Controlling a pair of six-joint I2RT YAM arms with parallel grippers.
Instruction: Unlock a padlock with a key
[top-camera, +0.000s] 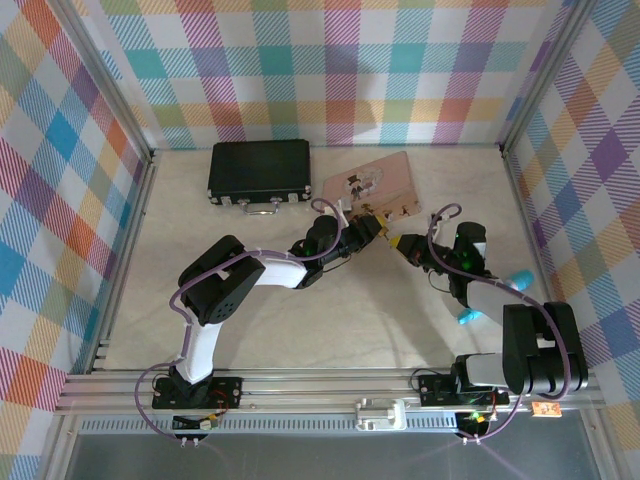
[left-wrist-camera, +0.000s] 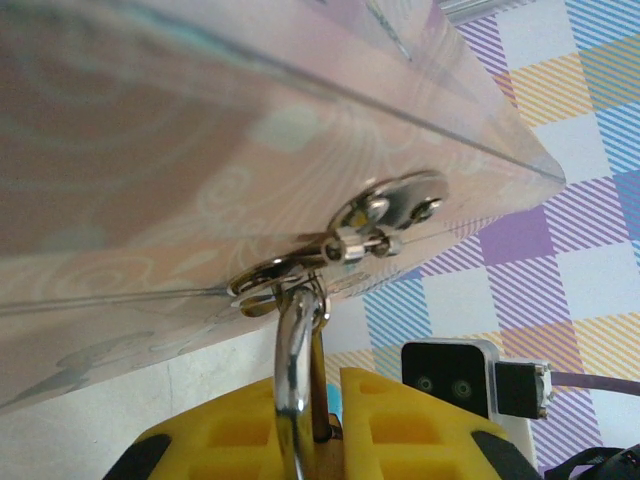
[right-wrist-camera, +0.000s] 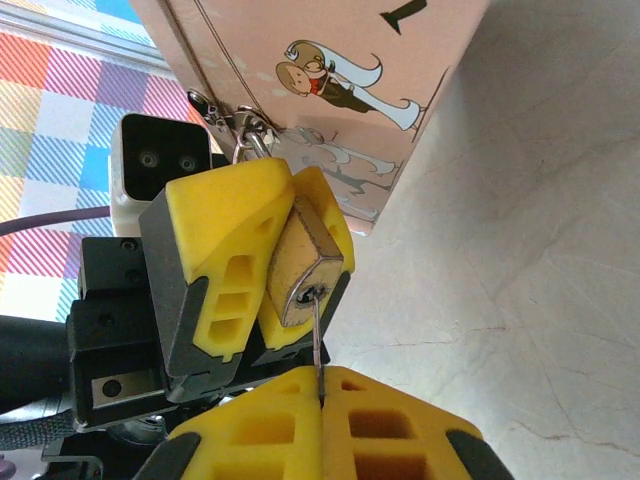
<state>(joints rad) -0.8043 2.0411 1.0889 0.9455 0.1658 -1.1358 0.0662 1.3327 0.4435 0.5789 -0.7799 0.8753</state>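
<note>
The left fingers (right-wrist-camera: 225, 215) pinch the padlock (right-wrist-camera: 300, 262), hooked on the hasp (left-wrist-camera: 290, 275) of the pink tin (right-wrist-camera: 330, 60) (shackle (left-wrist-camera: 293, 380) threaded through). The right fingers (right-wrist-camera: 280, 410) pinch the key (right-wrist-camera: 317, 345), its tip in the keyhole.

A pale marbled tabletop (top-camera: 300, 330) is seen, evenly lit. Pastel plaid walls (top-camera: 340, 70) are set behind and beside it; an aluminium rail (top-camera: 300, 388) is fixed along its near edge.
</note>
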